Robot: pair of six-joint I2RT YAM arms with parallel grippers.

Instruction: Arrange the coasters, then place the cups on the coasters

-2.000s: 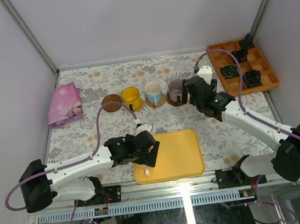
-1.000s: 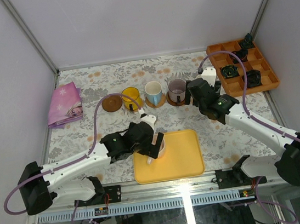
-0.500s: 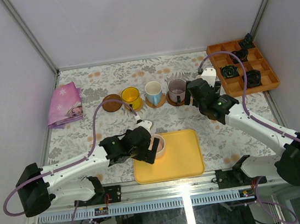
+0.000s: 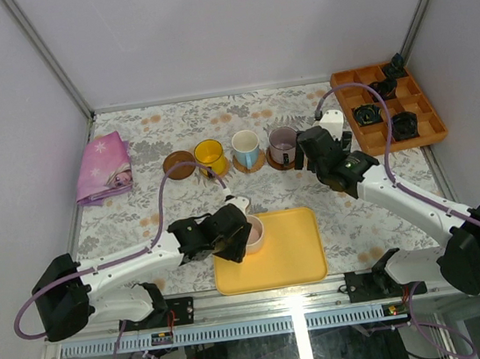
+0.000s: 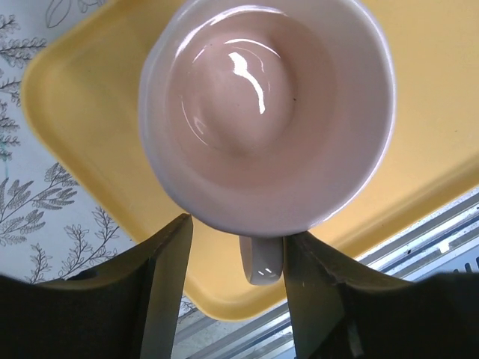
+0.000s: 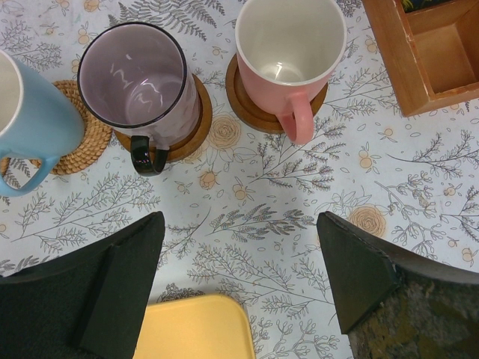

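Note:
A cream-pink cup (image 5: 262, 112) stands upright on the yellow tray (image 5: 419, 134), near the tray's far-left corner (image 4: 254, 229). My left gripper (image 5: 239, 228) straddles its handle (image 5: 260, 258): the right finger touches it, the left finger stands apart, so the jaws are open. My right gripper (image 6: 239, 224) hangs wide open over the tablecloth, holding nothing. Ahead of it the pink cup (image 6: 290, 41) and purple-grey cup (image 6: 138, 75) sit on dark coasters, the blue cup (image 6: 30, 112) on a tan one. A yellow cup (image 4: 210, 157) stands on a coaster beside an empty dark coaster (image 4: 179, 164).
An orange compartment box (image 4: 387, 107) with small black objects sits at the back right, its corner close to the pink cup (image 6: 430, 45). A folded pink cloth (image 4: 104, 166) lies at the back left. The tray's corner (image 6: 191, 329) lies nearer to me than my right gripper.
My left gripper stayed over the tray's far-left corner and its jaws narrowed round the cream-pink cup's handle. The right arm has barely moved.

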